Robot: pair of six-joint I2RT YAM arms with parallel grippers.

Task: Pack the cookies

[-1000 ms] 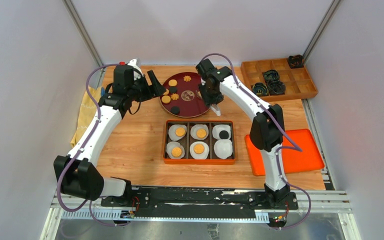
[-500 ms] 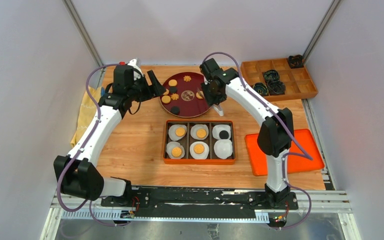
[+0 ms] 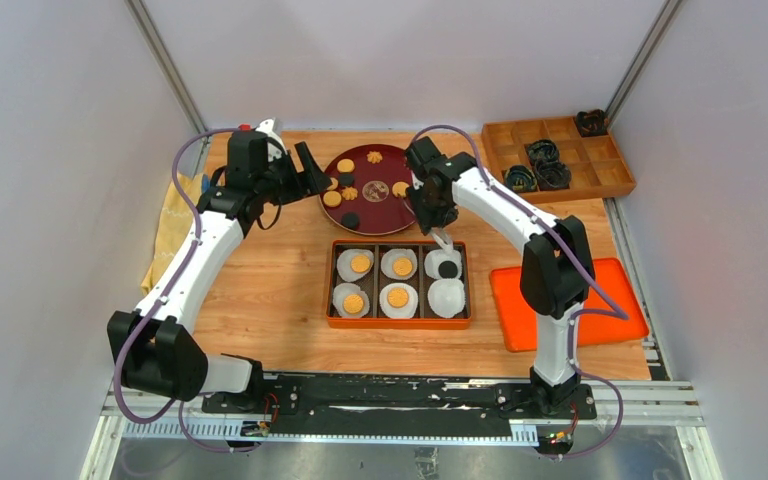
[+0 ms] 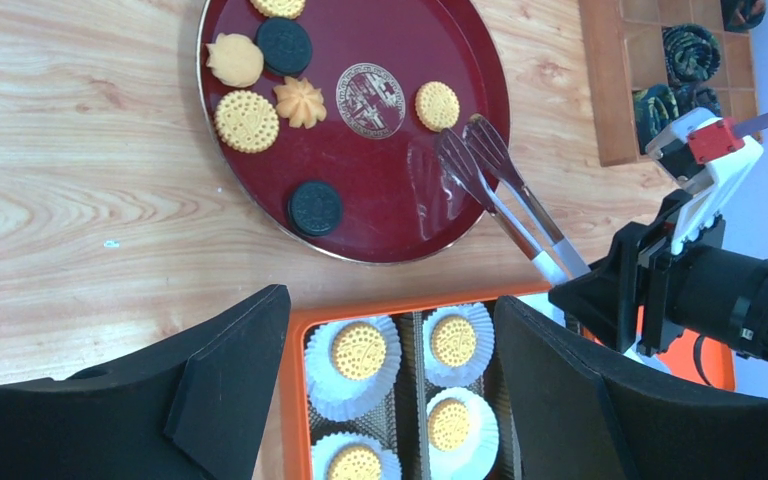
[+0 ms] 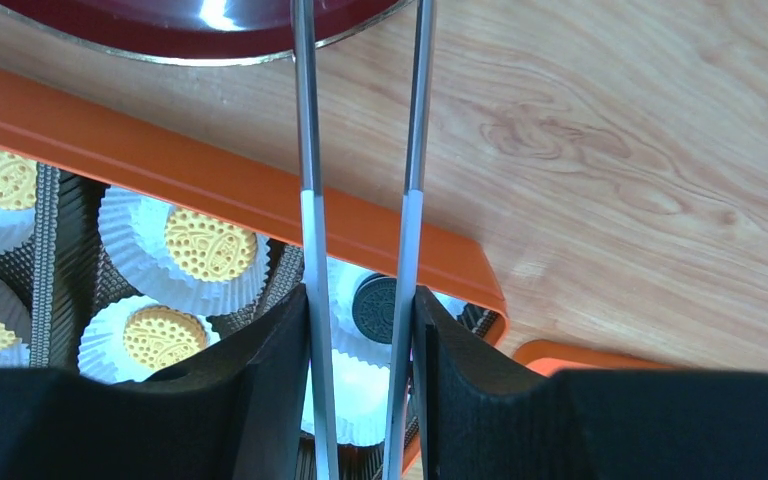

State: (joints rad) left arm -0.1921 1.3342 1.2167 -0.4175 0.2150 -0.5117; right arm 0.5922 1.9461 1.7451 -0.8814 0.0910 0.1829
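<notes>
A dark red round plate at the back centre holds several cookies, golden, flower-shaped and dark; they also show in the left wrist view. An orange six-compartment box holds white paper cups. Several cups carry a golden cookie, one a dark cookie, and one is empty. My right gripper is shut on metal tongs. The tong tips lie empty on the plate beside a golden cookie. In the right wrist view the gripper hangs over the box's far right corner. My left gripper is open and empty left of the plate.
A wooden compartment tray with black coiled items stands at the back right. An orange flat tray lies right of the box. A yellow cloth lies at the left edge. Grey walls enclose the table.
My right gripper has moved nearer and slightly right with the tongs, from the plate's right rim to the box's far edge. The left arm has not moved.
</notes>
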